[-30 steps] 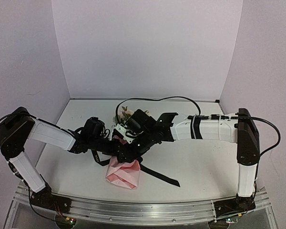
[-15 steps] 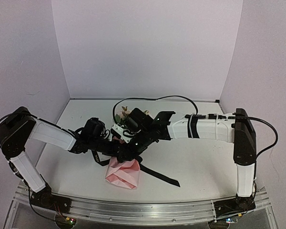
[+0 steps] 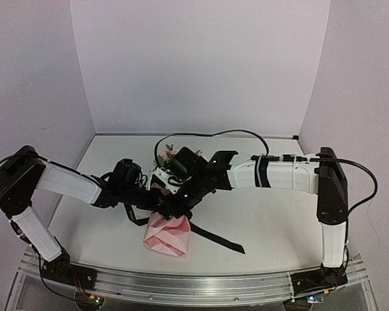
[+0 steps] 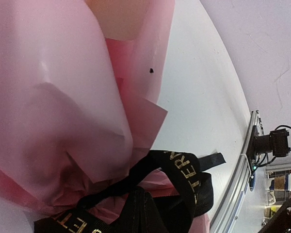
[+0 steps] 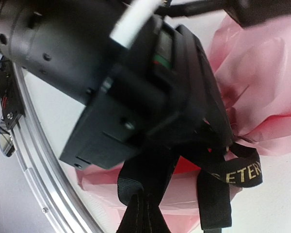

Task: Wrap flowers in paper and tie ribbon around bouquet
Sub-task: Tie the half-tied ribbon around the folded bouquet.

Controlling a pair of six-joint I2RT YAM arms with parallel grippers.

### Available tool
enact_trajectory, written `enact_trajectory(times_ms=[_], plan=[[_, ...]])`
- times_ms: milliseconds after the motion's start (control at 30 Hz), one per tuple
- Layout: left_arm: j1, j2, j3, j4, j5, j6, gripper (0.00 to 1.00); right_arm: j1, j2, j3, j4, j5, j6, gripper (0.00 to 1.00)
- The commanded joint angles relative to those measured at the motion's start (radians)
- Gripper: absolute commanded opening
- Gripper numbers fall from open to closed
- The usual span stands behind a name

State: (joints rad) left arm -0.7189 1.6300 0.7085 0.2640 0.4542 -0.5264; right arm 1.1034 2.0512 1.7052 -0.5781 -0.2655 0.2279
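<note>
Camera overhead: left gripper (image 3: 152, 206) and right gripper (image 3: 175, 206) meet at centre frame, both clenched, over the neck of the bouquet (image 3: 168, 236); flowers (image 3: 170, 153) peek out just above the arms, and a tail of ribbon (image 3: 217, 238) trails toward lower right. Left wrist: paper (image 4: 53, 97) fills the left side and ribbon loops across the bottom; whether the fingers pinch it cannot be told. Right wrist: ribbon strands run from beneath the left gripper's black body to the bottom edge, the right fingertips in view at bottom centre
</note>
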Motion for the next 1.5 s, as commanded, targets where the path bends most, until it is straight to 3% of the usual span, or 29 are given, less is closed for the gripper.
enact_trajectory(times_ms=[0, 700, 1467], plan=[[0.020, -0.101, -0.030, -0.030, -0.136, -0.019, 0.00, 0.006, -0.077, -0.026, -0.008, 0.117, 0.020, 0.00], [0.065, -0.263, -0.120, -0.071, -0.360, -0.071, 0.00, -0.010, -0.158, -0.153, -0.029, 0.284, 0.062, 0.00], [0.124, -0.305, -0.187, -0.124, -0.489, -0.135, 0.00, -0.041, -0.203, -0.293, -0.042, 0.394, 0.149, 0.00]])
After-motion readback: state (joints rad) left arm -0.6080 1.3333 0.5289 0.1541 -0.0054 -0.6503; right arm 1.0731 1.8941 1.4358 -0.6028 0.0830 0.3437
